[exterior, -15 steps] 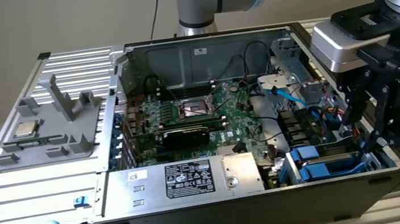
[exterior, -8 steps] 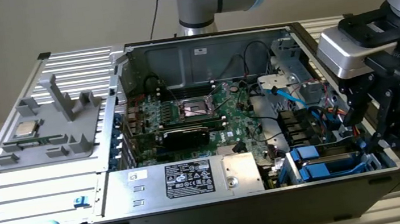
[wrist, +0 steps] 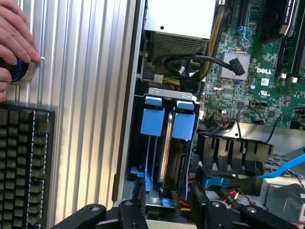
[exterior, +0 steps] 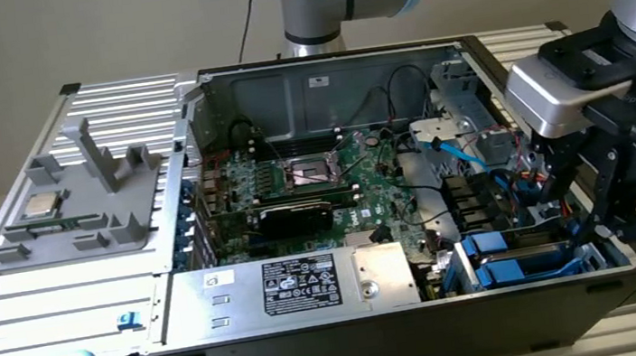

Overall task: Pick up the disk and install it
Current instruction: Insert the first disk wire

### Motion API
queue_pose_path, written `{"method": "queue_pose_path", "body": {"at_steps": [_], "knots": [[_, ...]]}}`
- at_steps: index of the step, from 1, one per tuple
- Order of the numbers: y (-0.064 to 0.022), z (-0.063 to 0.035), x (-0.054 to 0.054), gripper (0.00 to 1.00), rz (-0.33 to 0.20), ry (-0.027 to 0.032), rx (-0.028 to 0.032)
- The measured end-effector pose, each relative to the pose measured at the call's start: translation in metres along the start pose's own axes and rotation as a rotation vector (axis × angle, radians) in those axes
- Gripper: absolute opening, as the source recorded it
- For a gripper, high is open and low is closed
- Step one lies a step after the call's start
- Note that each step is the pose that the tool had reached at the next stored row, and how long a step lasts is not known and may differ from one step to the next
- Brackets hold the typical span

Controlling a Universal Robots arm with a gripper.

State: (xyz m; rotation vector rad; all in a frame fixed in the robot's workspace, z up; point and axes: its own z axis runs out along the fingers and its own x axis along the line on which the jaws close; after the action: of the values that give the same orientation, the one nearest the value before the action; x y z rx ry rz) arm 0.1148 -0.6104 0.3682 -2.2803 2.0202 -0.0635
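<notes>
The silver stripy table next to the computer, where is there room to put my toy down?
Bare table lies between the grey holder and the table's near edge, and, in the wrist view, between the keyboard and the computer case. Inside the case it is crowded: cables, board, blue drive frames, with the gripper above.

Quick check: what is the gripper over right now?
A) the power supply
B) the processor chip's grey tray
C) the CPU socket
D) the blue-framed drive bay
D: the gripper hangs over the drive bay, with two blue frames standing in it.
</notes>
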Motion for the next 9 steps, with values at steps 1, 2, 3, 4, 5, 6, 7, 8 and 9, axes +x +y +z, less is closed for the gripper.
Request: {"method": "queue_pose_path", "body": {"at_steps": [1,2,3,4,5,6,7,8,9], "knots": [[0.0001,0.0005,0.0002,0.50,-0.004,-0.0038,-0.0028],[0.0002,0.0007,0.0005,0.50,-0.006,-0.0076,-0.0049],[0.0002,0.0007,0.0011,0.50,-0.008,-0.0114,-0.0058],[0.0001,0.0007,0.0018,0.50,-0.009,-0.0152,-0.0060],[0.0000,0.0007,0.0026,0.50,-0.009,-0.0191,-0.0059],[-0.0003,0.0007,0.0039,0.50,-0.009,-0.0241,-0.0054],[-0.0003,0.0007,0.0055,0.50,-0.009,-0.0289,-0.0050],[-0.0002,0.0007,0.0061,0.50,-0.009,-0.0299,-0.0050],[0.0000,0.0004,0.0076,0.50,-0.009,-0.0306,-0.0052]]}}
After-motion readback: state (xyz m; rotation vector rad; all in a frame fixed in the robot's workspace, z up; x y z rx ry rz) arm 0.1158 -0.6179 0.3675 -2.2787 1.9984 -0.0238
